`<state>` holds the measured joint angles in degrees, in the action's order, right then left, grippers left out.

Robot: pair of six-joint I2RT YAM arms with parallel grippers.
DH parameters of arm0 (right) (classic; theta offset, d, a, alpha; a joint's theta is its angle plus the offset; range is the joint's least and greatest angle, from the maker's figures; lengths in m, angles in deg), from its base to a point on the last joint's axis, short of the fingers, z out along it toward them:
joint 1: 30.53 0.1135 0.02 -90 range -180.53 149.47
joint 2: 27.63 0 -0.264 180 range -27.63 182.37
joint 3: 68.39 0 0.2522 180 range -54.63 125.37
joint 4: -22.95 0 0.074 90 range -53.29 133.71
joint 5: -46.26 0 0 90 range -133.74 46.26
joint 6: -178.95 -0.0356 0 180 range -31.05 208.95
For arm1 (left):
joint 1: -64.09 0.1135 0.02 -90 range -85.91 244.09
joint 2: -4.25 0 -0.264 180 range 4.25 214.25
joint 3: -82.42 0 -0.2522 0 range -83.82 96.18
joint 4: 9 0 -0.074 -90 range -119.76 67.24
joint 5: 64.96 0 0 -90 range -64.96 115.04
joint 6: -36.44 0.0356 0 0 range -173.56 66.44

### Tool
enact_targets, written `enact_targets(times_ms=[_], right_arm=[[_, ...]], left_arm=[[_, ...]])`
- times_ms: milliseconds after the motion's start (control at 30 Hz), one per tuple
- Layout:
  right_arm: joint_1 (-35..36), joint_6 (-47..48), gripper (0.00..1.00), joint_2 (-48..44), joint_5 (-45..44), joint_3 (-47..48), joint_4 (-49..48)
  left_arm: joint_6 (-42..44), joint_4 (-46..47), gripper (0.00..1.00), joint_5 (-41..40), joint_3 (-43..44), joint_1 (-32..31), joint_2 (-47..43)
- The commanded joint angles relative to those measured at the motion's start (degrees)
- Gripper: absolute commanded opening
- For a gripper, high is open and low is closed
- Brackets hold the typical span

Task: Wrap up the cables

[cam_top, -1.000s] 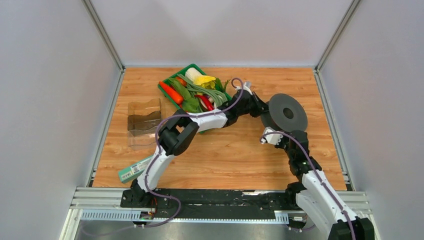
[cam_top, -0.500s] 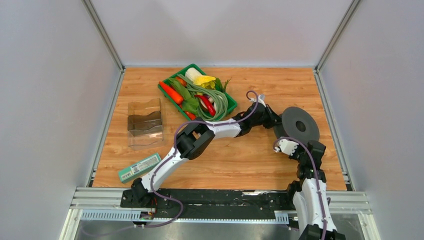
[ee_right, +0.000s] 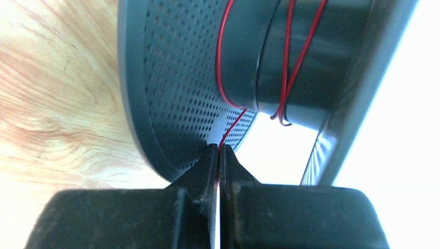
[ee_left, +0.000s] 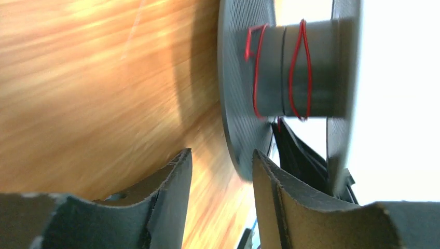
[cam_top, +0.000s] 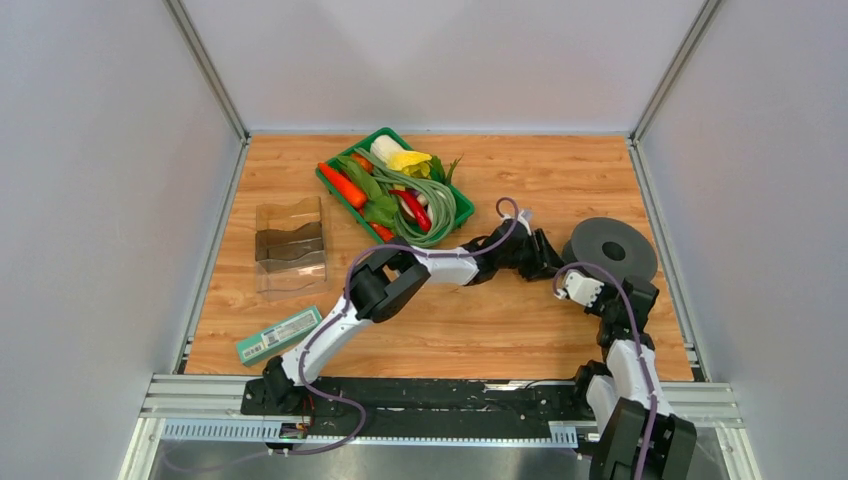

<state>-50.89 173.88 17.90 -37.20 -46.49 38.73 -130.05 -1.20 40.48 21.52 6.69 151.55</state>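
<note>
Clamped shut on the wire at the right end effector, fingertips pressed flat together with the thin red strand caught between them. Running up from that pinch to the spool just ahead, past the perforated flange and onto the grey core. Wound there in only a few loose turns, some crossing each other.

Parted about halfway at the left end effector, with nothing between the fingers. Aimed at the same spool, near the rim of one flange; touching or not, cannot tell. Seen from here on the core: slack red loops in two groups, one close to a flange, the other around the middle.

From above, spool over the right side of the bench, tilted, one flange facing up, close to both end effectors. Stretched across from the left base, the left arm; folded up by the right edge, the right arm.

Farther back on the bench, a green tray of vegetables. To the left, a clear stand. Nearer the front edge, a green box. Both well apart from the spool.
</note>
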Motion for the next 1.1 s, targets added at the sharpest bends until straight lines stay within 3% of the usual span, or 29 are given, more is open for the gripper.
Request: enact_targets(times_ms=[0, 133, 400, 700, 1067], right_arm=[[-1.26, -1.43, 0.00, 3.93, 0.13, 0.03, -8.43], [-3.01, -2.30, 0.00, 10.69, -0.48, 0.21, -12.99], [-3.90, -10.82, 0.00, 29.86, -5.84, 10.56, -20.66], [-2.76, -13.46, 0.00, 29.87, 2.41, 15.50, -11.96], [5.58, -22.08, 0.00, 43.83, -2.32, 27.88, -16.43]], left_arm=[[5.38, -3.00, 0.57, -0.77, -7.68, 3.00, -13.52], [10.91, -10.03, 0.58, 0.11, -12.34, 3.62, -20.29], [12.94, -8.03, 0.58, 4.42, -19.29, 5.02, -26.10], [16.89, -6.80, 0.58, 3.81, -23.51, 7.48, -32.69], [20.50, -8.38, 0.58, 4.51, -28.25, 10.03, -40.34]])
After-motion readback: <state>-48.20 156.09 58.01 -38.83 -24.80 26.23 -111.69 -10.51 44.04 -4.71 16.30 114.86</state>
